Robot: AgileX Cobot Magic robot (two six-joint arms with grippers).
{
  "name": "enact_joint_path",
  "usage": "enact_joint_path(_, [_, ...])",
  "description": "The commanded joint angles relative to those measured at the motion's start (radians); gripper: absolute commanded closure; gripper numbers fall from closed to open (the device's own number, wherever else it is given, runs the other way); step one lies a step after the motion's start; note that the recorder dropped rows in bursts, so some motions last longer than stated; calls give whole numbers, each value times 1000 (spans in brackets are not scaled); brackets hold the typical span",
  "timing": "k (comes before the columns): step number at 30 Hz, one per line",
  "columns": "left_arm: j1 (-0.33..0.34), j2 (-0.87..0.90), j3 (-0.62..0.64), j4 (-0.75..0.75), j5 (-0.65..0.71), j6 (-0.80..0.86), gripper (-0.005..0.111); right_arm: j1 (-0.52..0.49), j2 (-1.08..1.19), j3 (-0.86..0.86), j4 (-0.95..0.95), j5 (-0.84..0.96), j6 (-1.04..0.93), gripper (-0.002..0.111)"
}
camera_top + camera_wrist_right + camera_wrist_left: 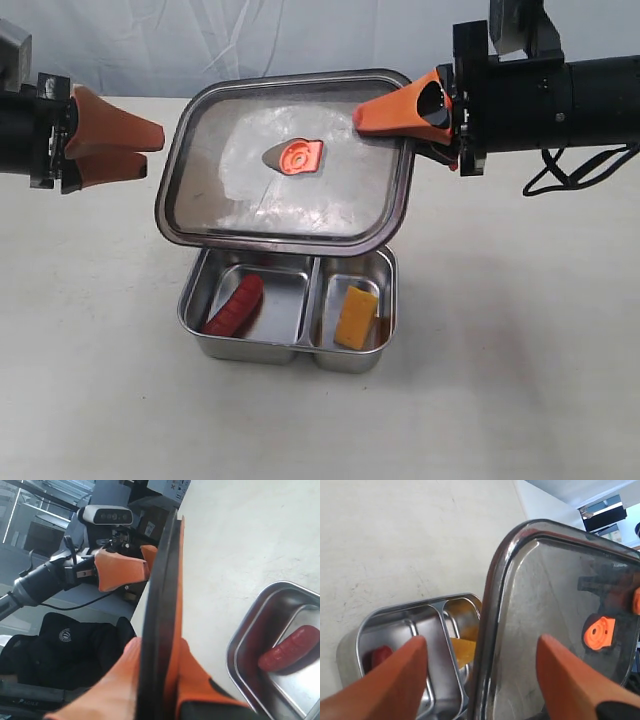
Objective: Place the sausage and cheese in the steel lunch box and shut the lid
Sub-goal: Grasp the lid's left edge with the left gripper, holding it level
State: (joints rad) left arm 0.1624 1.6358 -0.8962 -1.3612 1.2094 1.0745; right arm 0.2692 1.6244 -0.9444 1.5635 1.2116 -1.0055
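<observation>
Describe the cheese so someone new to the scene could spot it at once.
Find the steel lunch box on the pale table, under the dark lid held above it. Of its two compartments, look in the smaller one, on the right in the exterior view. The cheese is the yellow-orange wedge there, unlike the dark-red sausage in the larger compartment.

Bright, even light from above fills the exterior view, sharp throughout. The box (262,350) casts only a soft, narrow shadow on the pale surface (100,390), and the lid (240,170) carries a wide milky glare. In both wrist views the orange jaws close to the lens are blurred; the lid's edge is soft in the right one, and reflections cover it in the left.
</observation>
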Motion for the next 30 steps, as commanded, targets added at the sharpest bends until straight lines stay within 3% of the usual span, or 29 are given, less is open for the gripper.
enact_joint_path(1, [-37,0,2,-20,12,12,47,30,-10,1,50,9,0,109])
enact_joint_path(10, [-76,0,2,-21,12,48,49,42,-10,1,59,9,0,109])
enact_joint_path(12, [-76,0,2,-21,12,48,58,42,-10,1,59,9,0,109])
enact_joint_path(18, [-76,0,2,-32,12,48,107,41,-10,1,49,9,-8,109])
enact_joint_path(30, [-76,0,2,-11,12,35,106,41,7,1,-104,9,-13,109])
